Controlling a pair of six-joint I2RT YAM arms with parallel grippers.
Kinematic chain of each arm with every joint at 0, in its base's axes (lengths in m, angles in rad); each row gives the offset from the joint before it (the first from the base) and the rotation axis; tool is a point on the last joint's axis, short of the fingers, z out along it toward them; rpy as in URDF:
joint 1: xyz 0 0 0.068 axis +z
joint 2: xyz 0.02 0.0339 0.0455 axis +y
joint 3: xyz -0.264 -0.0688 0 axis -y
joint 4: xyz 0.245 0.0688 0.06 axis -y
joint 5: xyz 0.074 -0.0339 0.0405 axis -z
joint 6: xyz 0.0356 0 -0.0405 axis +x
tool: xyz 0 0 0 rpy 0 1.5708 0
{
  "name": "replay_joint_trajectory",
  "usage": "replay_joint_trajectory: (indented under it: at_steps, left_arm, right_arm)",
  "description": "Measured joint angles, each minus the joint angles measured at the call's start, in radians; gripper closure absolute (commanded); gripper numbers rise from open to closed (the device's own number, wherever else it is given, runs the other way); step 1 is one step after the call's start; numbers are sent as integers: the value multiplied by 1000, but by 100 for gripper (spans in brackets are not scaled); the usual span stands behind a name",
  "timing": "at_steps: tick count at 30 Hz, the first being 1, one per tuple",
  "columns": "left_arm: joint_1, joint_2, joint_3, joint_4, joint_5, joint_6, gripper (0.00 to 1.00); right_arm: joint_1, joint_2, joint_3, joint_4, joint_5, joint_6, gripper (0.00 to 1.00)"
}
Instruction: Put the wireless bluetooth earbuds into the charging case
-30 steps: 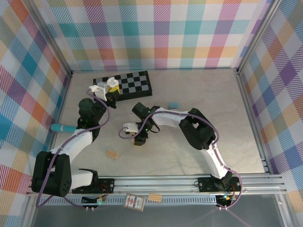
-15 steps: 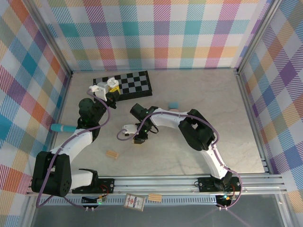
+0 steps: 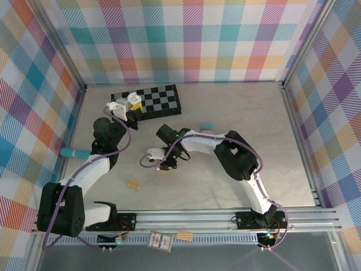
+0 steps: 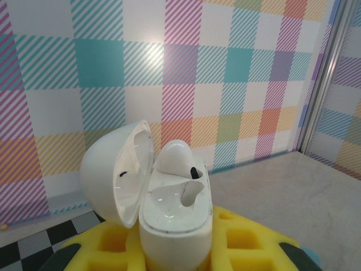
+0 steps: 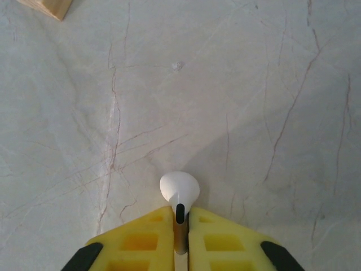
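My left gripper is shut on the white charging case, which stands upright between its yellow foam fingers. The lid hangs open to the left. One white earbud sits in the far slot and the near slot is empty. In the top view this gripper hovers at the chessboard's left end. My right gripper is shut on the stem of another white earbud, whose head pokes out over the marble tabletop. In the top view the right gripper is low at mid-table.
A black-and-white chessboard lies at the back. A tan wooden block sits front left, also seen in the right wrist view as a corner. A light blue object lies mid-table and a teal one by the left wall.
The right gripper's fingers have closed on the white earbud's stem and shifted slightly up-left. The left arm and the case have not moved.
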Motion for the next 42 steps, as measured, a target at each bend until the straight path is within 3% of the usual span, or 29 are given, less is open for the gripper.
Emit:
replay_joint_trajectory:
  at_steps: [13, 21, 27, 35, 42]
  left_arm:
    - [-10, -32, -2, -32, 47, 43, 86]
    - [-67, -10, -12, -14, 86, 78, 86]
    - [-96, 8, -23, 2, 120, 104, 87]
    - [-98, 11, -35, 22, 149, 126, 87]
    - [-98, 6, -85, 29, 180, 164, 87]
  right_arm:
    - [-89, -252, -383, 190, 67, 245, 89]
    - [-234, -460, -645, 291, 200, 569, 91]
    - [-255, -578, -769, 317, 287, 811, 87]
    - [-255, -589, -711, 182, 341, 970, 60]
    - [-275, -561, -438, -111, 336, 1013, 56]
